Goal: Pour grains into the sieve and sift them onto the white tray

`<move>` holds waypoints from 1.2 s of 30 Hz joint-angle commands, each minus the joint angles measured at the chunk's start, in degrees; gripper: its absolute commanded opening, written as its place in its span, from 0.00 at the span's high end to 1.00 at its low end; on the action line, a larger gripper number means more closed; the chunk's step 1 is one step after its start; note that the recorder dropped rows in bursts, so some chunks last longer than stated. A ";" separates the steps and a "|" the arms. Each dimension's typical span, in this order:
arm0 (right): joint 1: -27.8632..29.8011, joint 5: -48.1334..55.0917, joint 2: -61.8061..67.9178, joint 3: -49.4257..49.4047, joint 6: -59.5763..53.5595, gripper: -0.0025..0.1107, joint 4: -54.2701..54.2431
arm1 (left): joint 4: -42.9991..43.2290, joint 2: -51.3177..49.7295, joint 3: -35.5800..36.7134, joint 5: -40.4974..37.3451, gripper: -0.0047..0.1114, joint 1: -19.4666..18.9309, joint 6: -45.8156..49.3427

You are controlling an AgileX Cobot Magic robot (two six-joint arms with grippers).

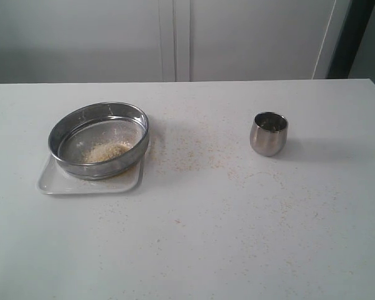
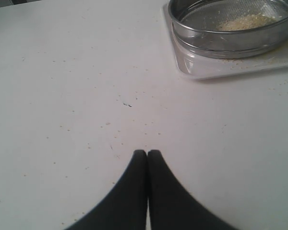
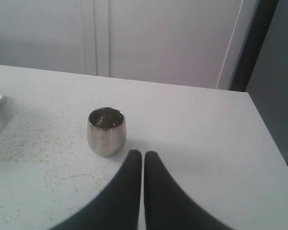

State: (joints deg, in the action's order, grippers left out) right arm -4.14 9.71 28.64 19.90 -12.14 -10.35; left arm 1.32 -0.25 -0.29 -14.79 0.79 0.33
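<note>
The left tool (image 2: pixel 147 152) and the right tool (image 3: pixel 143 153) are pressed together, gripping nothing, clear of sieve (image 2: pixel 230 40) and cup (image 3: pixel 106 132).

I see the sieve (image 1: pixel 81 167), a wide, shallow steel ring with a mesh bottom, sitting flat on the white tray (image 1: pixel 56 182) and covering most of it. A small pale heap of grains (image 1: pixel 106 151) lies on the mesh, and more are scattered across the worktop (image 1: pixel 237 237) beside the tray.
</note>
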 commanded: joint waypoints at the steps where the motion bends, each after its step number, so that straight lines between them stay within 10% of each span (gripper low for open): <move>1: 0.19 -1.64 -2.35 -1.99 -0.64 0.95 0.10 | -0.39 0.25 0.29 0.12 0.96 -0.19 0.15; 36: 0.19 6.55 10.84 2.60 -1.13 0.98 -0.32 | -0.39 0.25 0.29 0.12 0.96 -0.19 0.15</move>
State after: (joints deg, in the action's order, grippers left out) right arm -4.14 16.34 39.48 22.19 -13.01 -10.50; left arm 1.32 -0.25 -0.29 -14.79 0.79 0.33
